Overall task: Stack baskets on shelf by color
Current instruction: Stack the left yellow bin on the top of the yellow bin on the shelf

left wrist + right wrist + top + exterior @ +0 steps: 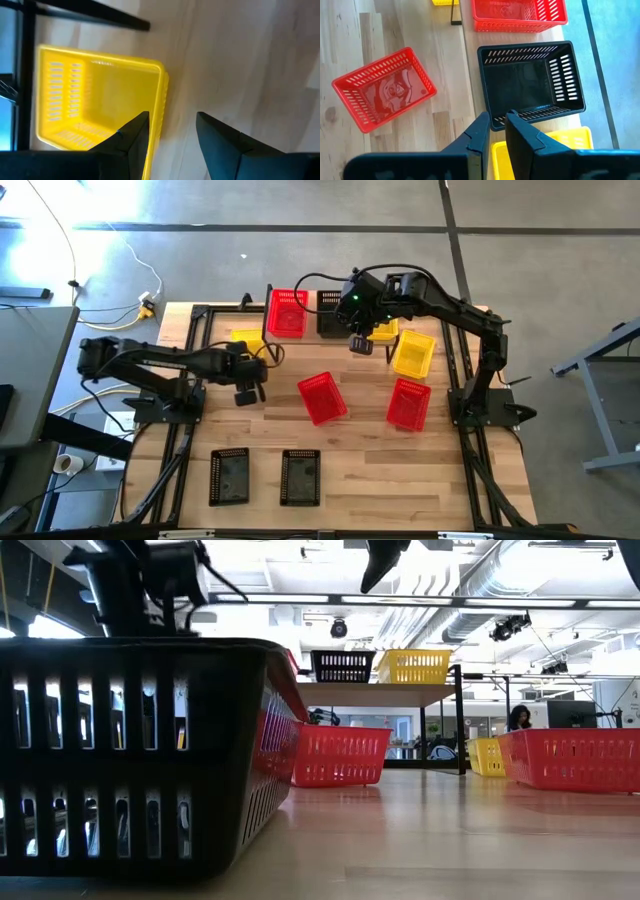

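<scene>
near edge of the high view: 2 black baskets (pixel 229 477) (pixel 300 477) side by side at 6 o'clock, untouched, well apart from both arms.

mid table: red basket (pixel 322 398) tilted near centre; second red basket (pixel 408 402) at 3 o'clock of it, a yellow basket (pixel 413 352) just beyond that.

left gripper (pixel 246 382) sits at 9 o'clock of centre, fingers open a moderate gap, holding nothing. its target looks like the yellow basket (pixel 100 102) lying just left of the shelf's left end. in the left wrist view 1 finger overlaps the basket's inside and the other the bare wood, so they straddle a side wall. can't tell if they're down at rim height yet. my read: descend, then close on that wall.

far: shelf (pixel 312 332) at 12 o'clock carries a red basket (pixel 287 312), a black basket (pixel 530 85) and another yellow one (pixel 413 666), left to right. right gripper (pixel 360 343) hovers just at the shelf's front edge between black and yellow, fingers nearly closed with a thin slit, empty.

left arm is nearer the floor-level yellow basket; right arm nearer the shelf.
</scene>
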Motion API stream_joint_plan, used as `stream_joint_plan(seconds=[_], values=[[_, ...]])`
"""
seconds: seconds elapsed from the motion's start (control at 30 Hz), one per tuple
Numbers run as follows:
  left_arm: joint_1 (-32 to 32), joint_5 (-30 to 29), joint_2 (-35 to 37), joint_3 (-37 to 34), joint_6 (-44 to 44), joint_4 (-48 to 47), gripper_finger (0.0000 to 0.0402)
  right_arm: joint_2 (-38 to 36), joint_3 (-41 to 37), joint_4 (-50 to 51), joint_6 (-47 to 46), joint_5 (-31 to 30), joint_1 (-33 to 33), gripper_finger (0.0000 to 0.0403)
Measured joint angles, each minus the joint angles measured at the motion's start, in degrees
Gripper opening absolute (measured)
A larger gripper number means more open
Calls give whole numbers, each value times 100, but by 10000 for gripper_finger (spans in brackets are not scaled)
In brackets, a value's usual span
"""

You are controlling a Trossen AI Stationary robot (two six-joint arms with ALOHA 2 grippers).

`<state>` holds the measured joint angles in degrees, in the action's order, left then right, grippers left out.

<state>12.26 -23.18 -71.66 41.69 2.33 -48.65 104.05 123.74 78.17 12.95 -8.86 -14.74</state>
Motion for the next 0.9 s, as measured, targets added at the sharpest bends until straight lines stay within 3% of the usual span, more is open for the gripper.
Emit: stream_joint_plan(seconds=[0.27, 0.43, 0.53, 0.73, 0.9], values=[[20, -427, -835, 0, 276, 296, 154, 0, 0, 0, 0, 3, 0, 46], [18, -401, -1148, 0, 356, 345, 148, 0, 0, 2, 0, 5, 0, 46], [7, -241, -1230, 0, 496, 342, 118, 2, 0, 2, -1, 5, 0, 46], [-26, 69, -1188, 0, 500, 340, 15, 2, 0, 2, -170, 9, 0, 46], [-209, 199, -1036, 128, 615, 176, 14, 2, 0, 9, -533, 29, 0, 46]])
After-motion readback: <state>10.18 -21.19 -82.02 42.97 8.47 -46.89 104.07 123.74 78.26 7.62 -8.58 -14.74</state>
